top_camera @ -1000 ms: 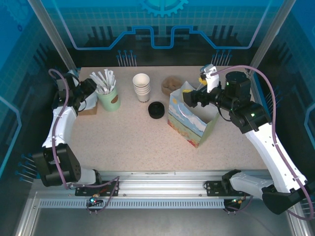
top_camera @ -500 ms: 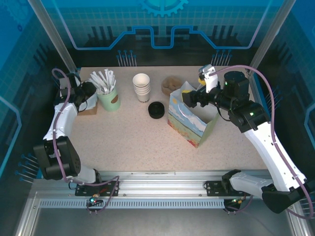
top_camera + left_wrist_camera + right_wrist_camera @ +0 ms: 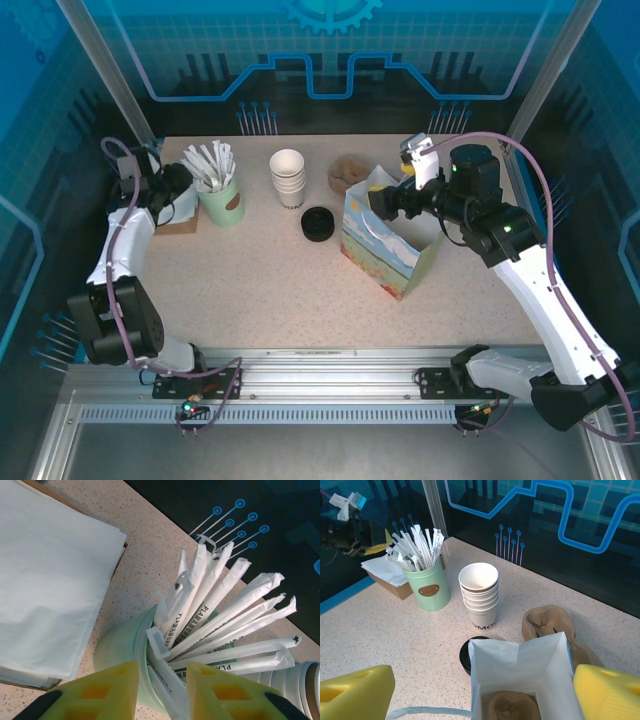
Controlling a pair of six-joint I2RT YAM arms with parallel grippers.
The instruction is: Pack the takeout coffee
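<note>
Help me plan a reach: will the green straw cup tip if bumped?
Likely tippy: the green straw cup is tall and narrow, wrapped straws fanning above its rim. Straws look light and loose, so they may scatter.

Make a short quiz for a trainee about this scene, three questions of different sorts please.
1. True or false: the right end effector is open, close to the paper bag.
2. The green cup holds: A) wrapped straws B) spoons C) napkins.
3. What lies inside the bag?
Key: 1 true; 2 A; 3 a brown cup carrier.
</note>
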